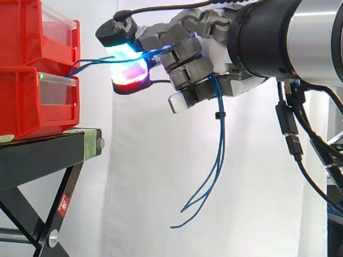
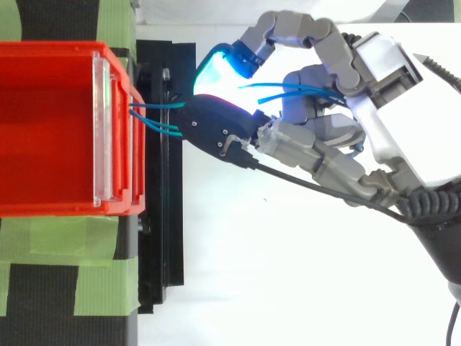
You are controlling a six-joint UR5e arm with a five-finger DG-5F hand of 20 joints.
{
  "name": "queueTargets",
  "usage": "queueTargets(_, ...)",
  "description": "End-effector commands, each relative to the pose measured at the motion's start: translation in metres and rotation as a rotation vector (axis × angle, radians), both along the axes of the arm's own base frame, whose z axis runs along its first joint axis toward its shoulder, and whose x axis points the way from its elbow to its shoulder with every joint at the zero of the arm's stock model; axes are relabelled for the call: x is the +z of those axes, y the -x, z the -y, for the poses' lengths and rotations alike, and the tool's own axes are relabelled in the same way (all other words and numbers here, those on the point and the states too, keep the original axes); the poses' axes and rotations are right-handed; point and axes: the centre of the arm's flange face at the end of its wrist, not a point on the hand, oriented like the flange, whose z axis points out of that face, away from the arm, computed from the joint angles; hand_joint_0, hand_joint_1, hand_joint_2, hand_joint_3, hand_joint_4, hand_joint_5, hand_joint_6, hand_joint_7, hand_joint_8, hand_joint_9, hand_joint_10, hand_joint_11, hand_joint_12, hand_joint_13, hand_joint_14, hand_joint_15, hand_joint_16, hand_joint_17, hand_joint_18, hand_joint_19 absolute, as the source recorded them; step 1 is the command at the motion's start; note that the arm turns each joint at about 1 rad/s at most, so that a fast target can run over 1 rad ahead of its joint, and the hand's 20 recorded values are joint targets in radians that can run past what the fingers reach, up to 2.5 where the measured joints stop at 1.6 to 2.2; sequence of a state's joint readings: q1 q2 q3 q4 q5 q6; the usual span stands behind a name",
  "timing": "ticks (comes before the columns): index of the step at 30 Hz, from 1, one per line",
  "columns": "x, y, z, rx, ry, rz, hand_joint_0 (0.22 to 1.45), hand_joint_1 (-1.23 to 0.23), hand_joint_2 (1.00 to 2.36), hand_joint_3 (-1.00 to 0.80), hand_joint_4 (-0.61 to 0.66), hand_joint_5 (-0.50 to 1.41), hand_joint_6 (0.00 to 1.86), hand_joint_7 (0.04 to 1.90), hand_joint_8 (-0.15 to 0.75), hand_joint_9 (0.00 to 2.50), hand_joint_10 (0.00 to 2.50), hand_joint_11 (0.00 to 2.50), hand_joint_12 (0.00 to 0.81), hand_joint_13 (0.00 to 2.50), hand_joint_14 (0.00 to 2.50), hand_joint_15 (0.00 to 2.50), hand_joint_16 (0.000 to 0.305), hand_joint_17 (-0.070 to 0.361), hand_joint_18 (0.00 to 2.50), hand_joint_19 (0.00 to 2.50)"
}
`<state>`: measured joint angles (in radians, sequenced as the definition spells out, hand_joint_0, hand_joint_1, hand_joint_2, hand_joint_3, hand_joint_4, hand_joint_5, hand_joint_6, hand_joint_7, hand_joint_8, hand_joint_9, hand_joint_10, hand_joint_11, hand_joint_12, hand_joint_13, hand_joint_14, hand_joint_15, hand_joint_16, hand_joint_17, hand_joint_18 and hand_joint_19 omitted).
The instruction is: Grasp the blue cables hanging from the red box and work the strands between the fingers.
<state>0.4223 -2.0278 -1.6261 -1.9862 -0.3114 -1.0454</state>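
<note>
Two red bins (image 1: 37, 69) are stacked on a black stand (image 1: 48, 150); from above the upper red bin (image 2: 50, 130) sits at the left. Thin blue cables (image 1: 88, 64) come out of the bins' front, run right into my hand (image 1: 214, 43), then hang down below it as loose blue strands (image 1: 217, 160). The hand (image 2: 382, 86) is just right of the bins, its fingers curled round the cables. Glowing cyan and red fingertips (image 1: 128, 67) pinch the strands near the bin. From above, blue cables (image 2: 155, 119) leave the bin and pass between the fingers (image 2: 302, 90).
The stand's black scissor legs (image 1: 59, 209) are below the bins. Green tape strips (image 2: 72, 259) lie on the stand's top. A white curtain (image 1: 134, 187) hangs behind.
</note>
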Motion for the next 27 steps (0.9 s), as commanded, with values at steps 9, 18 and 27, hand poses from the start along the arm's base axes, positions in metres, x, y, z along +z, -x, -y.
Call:
queueTargets(9, 0.0011, -0.0008, -0.0001, 0.005, -0.023, 0.034, 0.93, -0.73, 1.01, -0.57, 0.20, -0.04, 0.85, 1.15, 0.439, 1.05, 2.50, 2.50, 0.486, 1.47, 2.50, 1.59, 0.056, 0.125, 1.79, 0.83)
queueTargets(18, 0.0006, -0.0005, 0.0001, 0.012, -0.045, 0.059, 0.87, -0.76, 1.01, -0.75, 0.20, -0.07, 0.58, 1.19, 0.439, 1.05, 2.50, 2.50, 0.486, 1.47, 2.50, 1.59, 0.056, 0.125, 1.79, 0.83)
queueTargets(27, 0.0008, -0.0006, 0.0000, 0.013, -0.045, 0.061, 0.82, -0.75, 1.00, -0.96, 0.20, -0.07, 0.53, 1.20, 0.439, 1.05, 2.50, 2.50, 0.486, 1.47, 2.50, 1.59, 0.056, 0.125, 1.79, 0.83)
